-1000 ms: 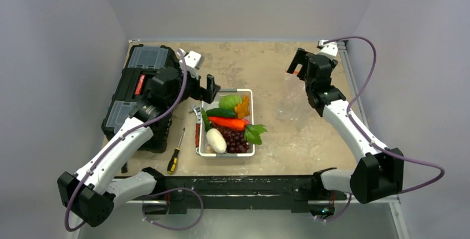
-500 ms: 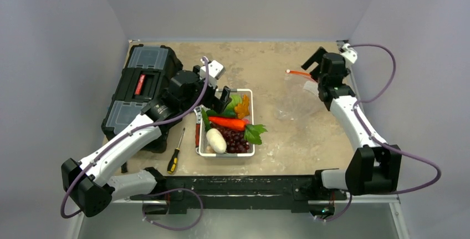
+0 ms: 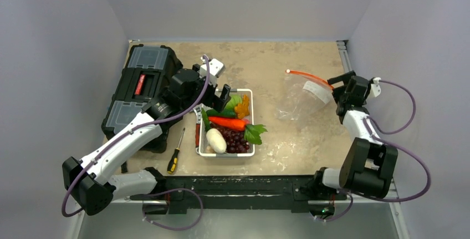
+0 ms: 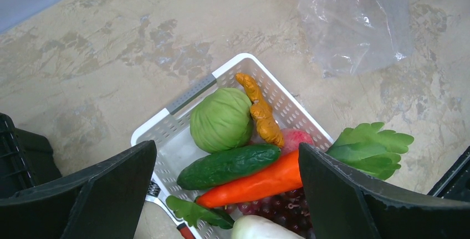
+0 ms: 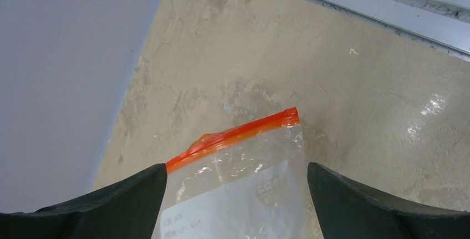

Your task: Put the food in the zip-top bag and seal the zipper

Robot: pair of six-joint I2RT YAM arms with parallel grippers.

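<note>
1. At three o'clock: zip-top bag (image 3: 302, 101), flat, zipper (image 3: 309, 76) along twelve o'clock edge; right gripper (image 3: 339, 86) beside, spread wide, empty.
2. Centre: food (image 3: 227, 122) in white tray (image 3: 250, 91); left gripper (image 3: 214, 101) above, spread, empty.
3. Step: bag pickup, likely. Next: pinch near zipper.

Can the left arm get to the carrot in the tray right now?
Probably yes. The open left fingers hang right above the tray, and the carrot lies on top, though the cucumber lies tight against it.
</note>
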